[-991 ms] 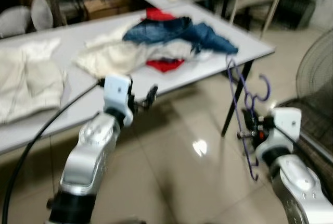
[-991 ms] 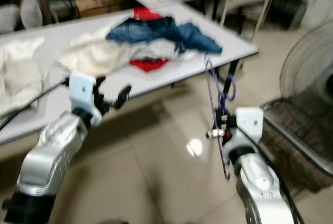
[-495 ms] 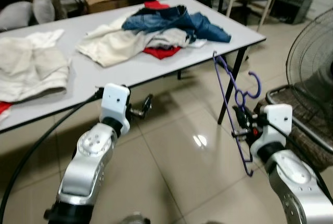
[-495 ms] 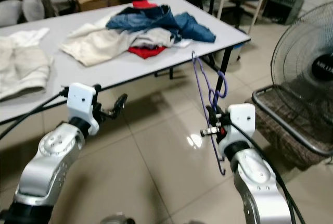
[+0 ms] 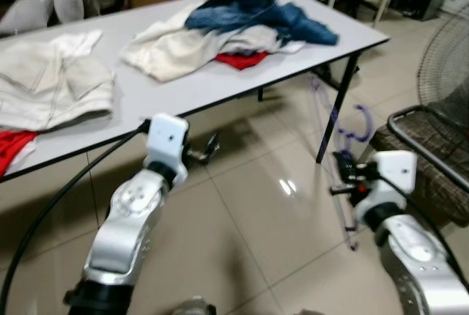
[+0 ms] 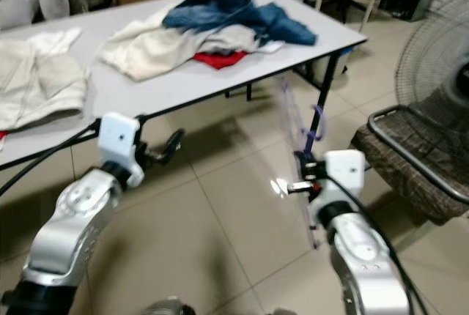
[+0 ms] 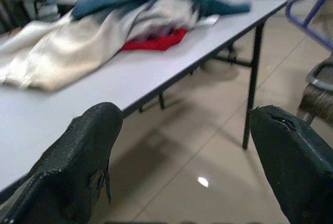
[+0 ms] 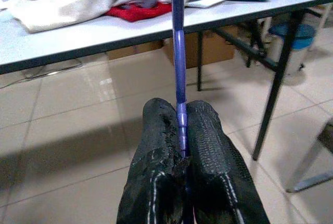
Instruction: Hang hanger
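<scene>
The right gripper (image 8: 180,130) pinches the purple hanger (image 8: 178,73) by one thin bar, its two black fingers (image 8: 156,146) closed tight on it with the bar running straight up and away from the fingertips. In the head views the hanger (image 6: 304,157) stands nearly upright on the right, long axis vertical, its hook (image 5: 357,126) curling high and to the right, just near the table's (image 5: 220,84) right corner leg. It looks like slim plastic-coated wire, light and blurred here. The left gripper (image 5: 207,148) is held out on the left, well apart from the hanger, fingers (image 7: 78,151) spread wide and holding nothing. No rail for hanging can be made out, so the right arm must carry the hook to one.
</scene>
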